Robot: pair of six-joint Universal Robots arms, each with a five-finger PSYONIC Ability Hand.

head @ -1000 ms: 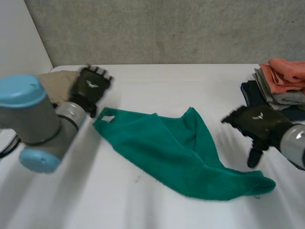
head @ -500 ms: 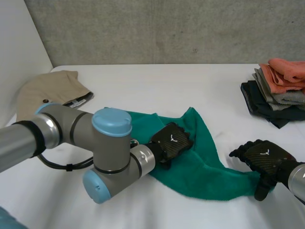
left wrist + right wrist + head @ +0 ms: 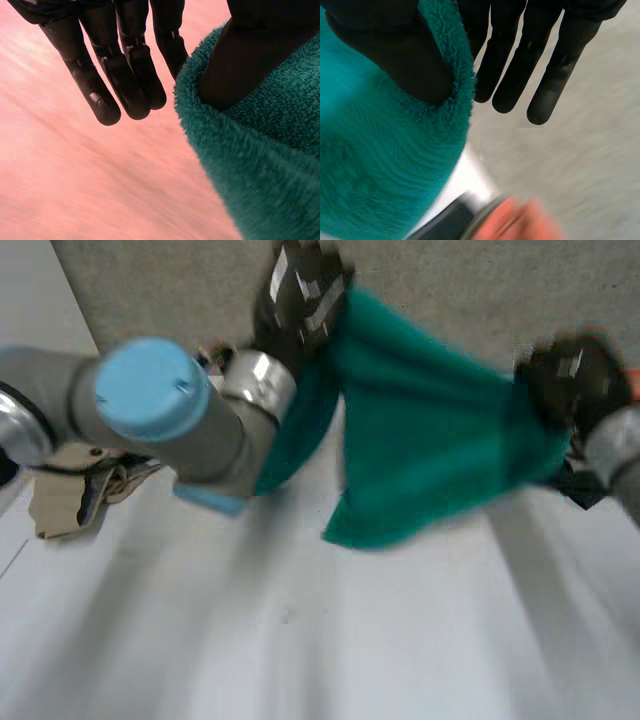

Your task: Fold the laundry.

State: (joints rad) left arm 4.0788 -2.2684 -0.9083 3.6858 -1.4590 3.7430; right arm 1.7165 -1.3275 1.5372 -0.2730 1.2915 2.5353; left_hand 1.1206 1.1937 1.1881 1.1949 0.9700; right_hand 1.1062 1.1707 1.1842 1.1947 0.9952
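A green towel (image 3: 430, 440) hangs in the air above the white table (image 3: 300, 640), stretched between my two raised hands. My left hand (image 3: 300, 295) holds its upper left corner. In the left wrist view the thumb (image 3: 240, 50) presses into the towel's edge (image 3: 260, 165), with the other fingers (image 3: 125, 75) straight beside it. My right hand (image 3: 575, 375) holds the upper right corner. In the right wrist view its thumb (image 3: 395, 55) pinches the towel's edge (image 3: 380, 170), fingers (image 3: 510, 75) straight alongside. The towel's lower end droops to a point near the table.
A beige garment (image 3: 75, 485) lies crumpled on the table at the left, behind my left arm (image 3: 160, 410). A dark folded piece (image 3: 585, 490) of the stack sits at the right edge, with an orange item (image 3: 530, 220) below my right hand. A grey wall (image 3: 450, 280) stands behind.
Both hands came down onto the towel lying on the table, closed on it, then lifted it up and spread it between them.
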